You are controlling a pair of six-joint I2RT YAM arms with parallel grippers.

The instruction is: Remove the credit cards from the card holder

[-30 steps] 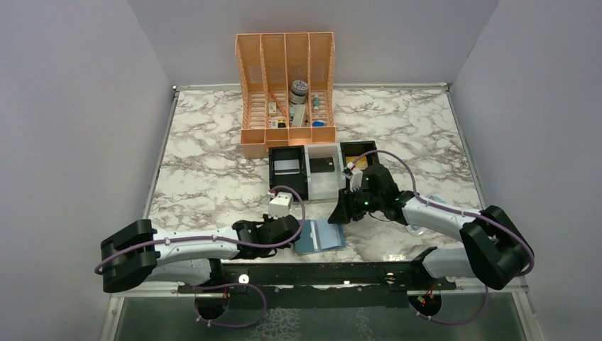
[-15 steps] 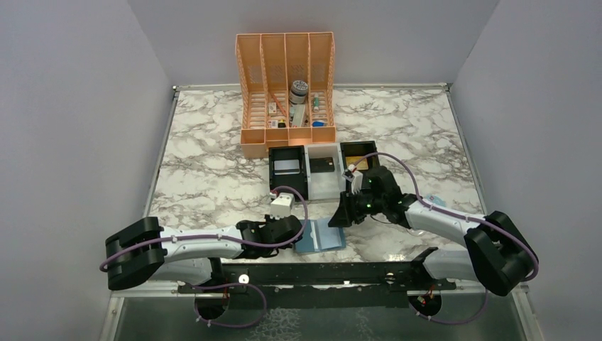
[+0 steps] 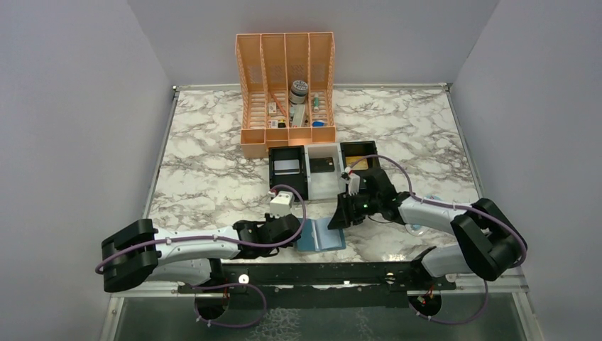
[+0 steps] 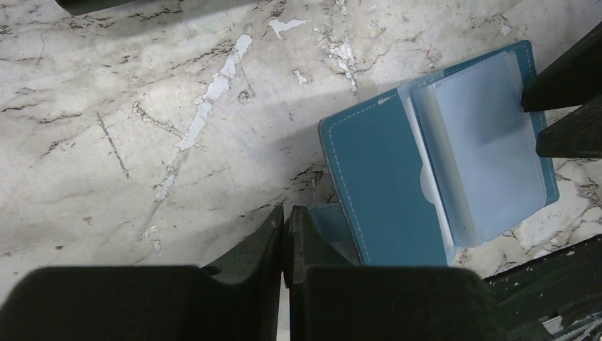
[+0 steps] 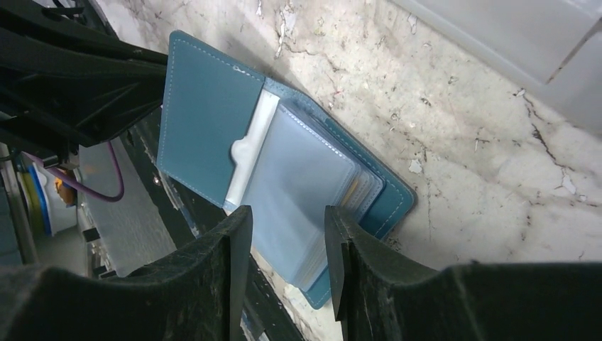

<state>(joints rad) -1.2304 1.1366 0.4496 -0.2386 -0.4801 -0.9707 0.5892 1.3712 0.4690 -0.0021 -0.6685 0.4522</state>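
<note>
The blue card holder [image 3: 320, 236] lies open on the marble near the front edge. In the right wrist view its left panel [image 5: 202, 128] is bare blue and clear sleeves [image 5: 305, 170] cover the right panel. A faint yellow card edge [image 5: 353, 190] shows inside the sleeves. My right gripper [image 3: 339, 215] is open, and its jaws [image 5: 287, 241] straddle the sleeves' near edge. My left gripper [image 3: 294, 231] is shut, with its tip [image 4: 286, 213] right beside the holder's small tab [image 4: 328, 217]. One gold-tan card [image 3: 360, 163] lies in the tray's right compartment.
The black-and-white tray [image 3: 307, 186] stands just behind the holder, with a silver-white card [image 3: 287, 167] and a dark card [image 3: 324, 167] in it. An orange rack [image 3: 286, 85] is farther back. The black front rail [image 3: 312, 273] runs just in front of the holder's near edge.
My right gripper has moved a little left and nearer, down over the holder's right panel. The left gripper and the holder have hardly moved.
</note>
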